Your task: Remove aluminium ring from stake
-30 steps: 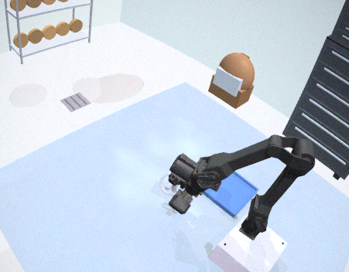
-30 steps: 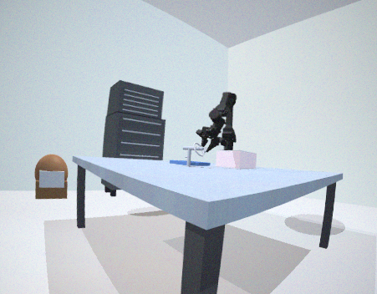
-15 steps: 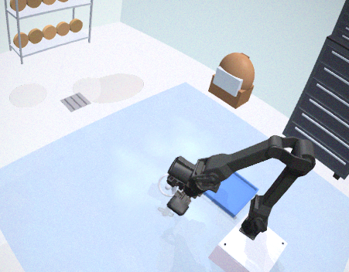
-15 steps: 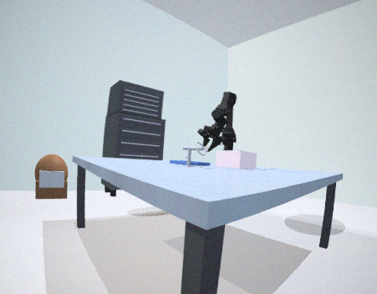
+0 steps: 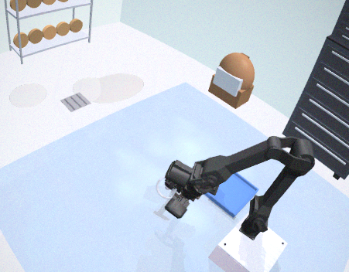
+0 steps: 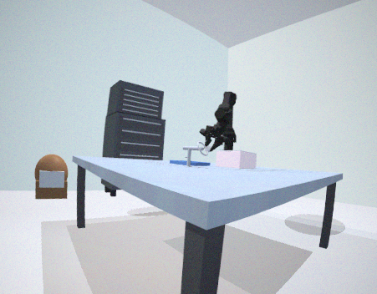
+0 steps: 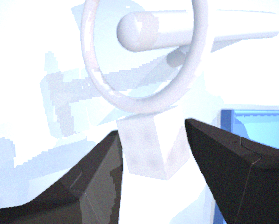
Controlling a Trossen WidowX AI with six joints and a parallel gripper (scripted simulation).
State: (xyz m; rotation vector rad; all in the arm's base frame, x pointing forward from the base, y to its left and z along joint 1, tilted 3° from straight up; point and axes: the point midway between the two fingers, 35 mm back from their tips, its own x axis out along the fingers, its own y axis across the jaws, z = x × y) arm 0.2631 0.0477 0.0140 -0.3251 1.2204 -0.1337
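The aluminium ring (image 5: pixel 158 188) (image 6: pixel 205 154) (image 7: pixel 140 105) stands tilted, well above the table. My gripper (image 6: pixel 208 147) (image 7: pixel 152 125) is shut on the ring's welded tab (image 7: pixel 145 145). The steel stake (image 6: pixel 189 158) stands upright. The rounded end of its cross-bar (image 6: pixel 191 148) (image 7: pixel 160 31) shows inside the ring's outline in the wrist view, and the ring's right side crosses in front of the bar. I cannot tell whether the bar's tip still passes through the ring. The blue tray (image 5: pixel 233 193) (image 6: pixel 176 162) (image 7: pixel 227 117) holds nothing that I can see; the arm hides part of it.
The pale arm base (image 5: pixel 252 247) (image 6: pixel 236 159) stands near the tray. The blue table (image 5: pixel 90 174) (image 6: pixel 193 184) carries stake, tray and base. A dark drawer cabinet (image 5: pixel 322 96) (image 6: pixel 135 125) stands beyond the table.
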